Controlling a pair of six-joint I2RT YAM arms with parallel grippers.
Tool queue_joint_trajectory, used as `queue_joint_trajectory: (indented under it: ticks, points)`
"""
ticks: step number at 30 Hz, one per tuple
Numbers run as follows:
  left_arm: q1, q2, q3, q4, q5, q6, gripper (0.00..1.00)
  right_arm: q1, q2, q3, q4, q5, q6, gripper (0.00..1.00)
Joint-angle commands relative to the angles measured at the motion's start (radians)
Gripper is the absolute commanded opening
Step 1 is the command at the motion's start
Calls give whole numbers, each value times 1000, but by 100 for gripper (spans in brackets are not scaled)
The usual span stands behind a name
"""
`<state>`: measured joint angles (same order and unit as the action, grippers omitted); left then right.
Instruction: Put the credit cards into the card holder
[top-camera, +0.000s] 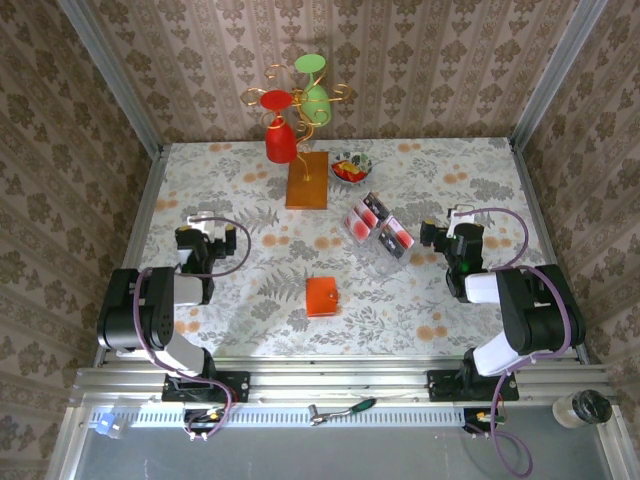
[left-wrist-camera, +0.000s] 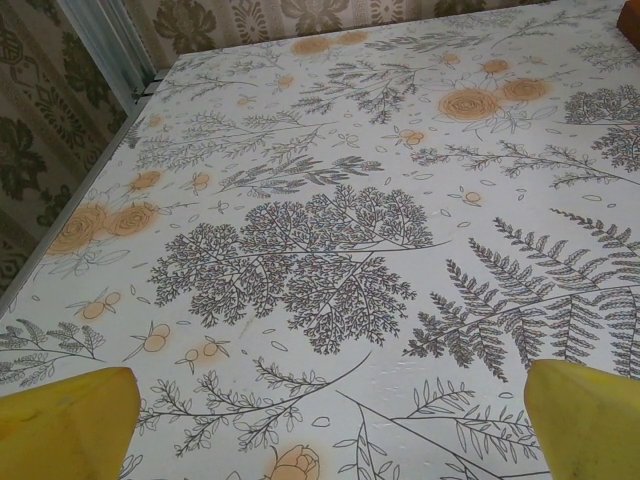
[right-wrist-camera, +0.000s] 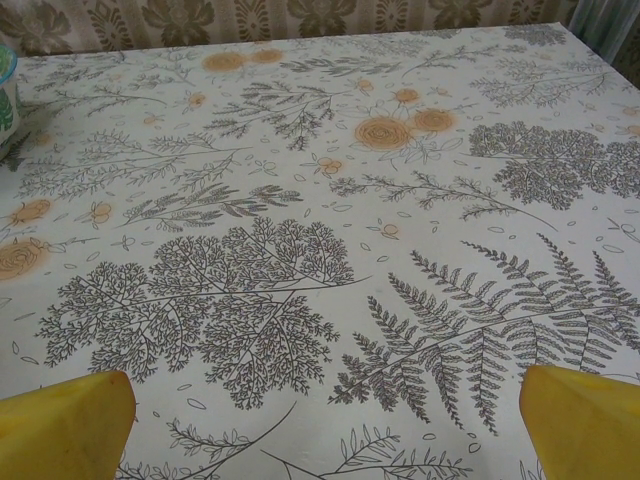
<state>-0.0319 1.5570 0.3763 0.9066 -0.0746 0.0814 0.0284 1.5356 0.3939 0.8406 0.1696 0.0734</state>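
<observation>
Orange card holder (top-camera: 322, 296) flat on the floral desk (top-camera: 250, 320) between the arms, credit cards (top-camera: 378, 228) in a clear tray (top-camera: 374, 262) beyond it, left gripper (left-wrist-camera: 325, 425) and right gripper (right-wrist-camera: 325, 425) both spread wide, holding nothing, well apart from the cards.

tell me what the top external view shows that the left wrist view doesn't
Top external: the orange card holder lying mid-table, the credit cards in a clear tray behind it to the right, the red and green glasses hung on the wooden stand, and the open right gripper.
Left wrist: yellow fingertips up close, set wide apart with bare cloth between them.
Both: the left gripper itself and the floral tablecloth.
</observation>
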Motion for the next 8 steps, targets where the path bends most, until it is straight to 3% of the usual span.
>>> queue_joint_trajectory:
  ticks: [1, 4, 8]
  points:
    - [-3, 2, 16, 15, 1, -14, 100, -4, 5, 28, -4, -24, -15, 100]
    - [-1, 2, 17, 14, -8, -22, 100, -4, -1, 24, -3, -24, -15, 100]
    - [-15, 3, -2, 51, -123, -44, 100, -4, -9, 8, 22, -26, -18, 100]
